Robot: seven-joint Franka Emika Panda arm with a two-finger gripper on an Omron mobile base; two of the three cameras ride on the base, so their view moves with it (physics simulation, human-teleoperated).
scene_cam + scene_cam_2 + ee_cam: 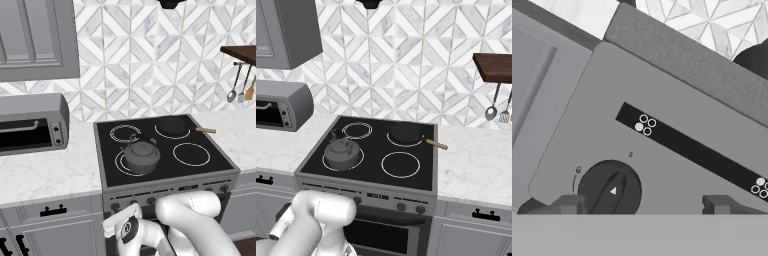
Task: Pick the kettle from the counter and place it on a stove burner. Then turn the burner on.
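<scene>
My own arm point(195, 215) hides part of the stove's knob row point(150, 200). The toaster oven point(30, 122) left of the stove is cut by the picture's edge. My fingertips point(567, 204) cover the knob's point(609, 189) lower rim.

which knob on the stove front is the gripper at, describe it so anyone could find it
On the stove's grey front panel, below the black cooktop, it is the round dark knob at the panel's left end. A white pointer marks its face, and it sits between the two finger tips of the open gripper.
</scene>
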